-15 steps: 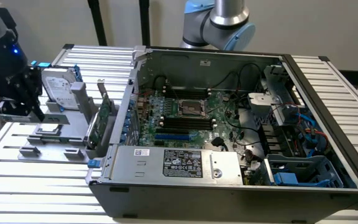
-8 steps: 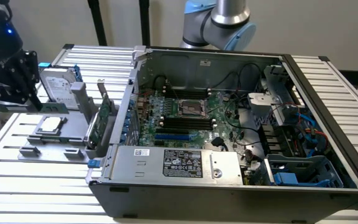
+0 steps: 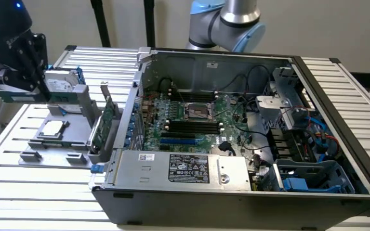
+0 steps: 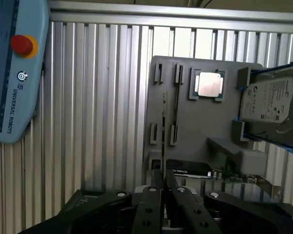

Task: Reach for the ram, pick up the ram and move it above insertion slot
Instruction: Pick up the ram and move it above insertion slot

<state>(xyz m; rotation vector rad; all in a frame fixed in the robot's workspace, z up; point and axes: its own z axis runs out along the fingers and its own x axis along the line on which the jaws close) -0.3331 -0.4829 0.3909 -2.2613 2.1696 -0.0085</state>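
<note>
The ram, a long thin green stick, hangs level under my black gripper at the exterior view's far left, lifted above the grey parts fixture. In the wrist view the gripper has its fingers pressed close together, shut on the ram, which is edge-on and almost hidden there. The fixture's narrow holder rails lie below the fingers. The black memory slots sit on the motherboard inside the open computer case, well to the exterior view's right of the gripper.
On the fixture stand a hard drive, a processor chip and the larger green card with a metal bracket. The case's wall rises between fixture and motherboard. A teach pendant lies on the slatted table.
</note>
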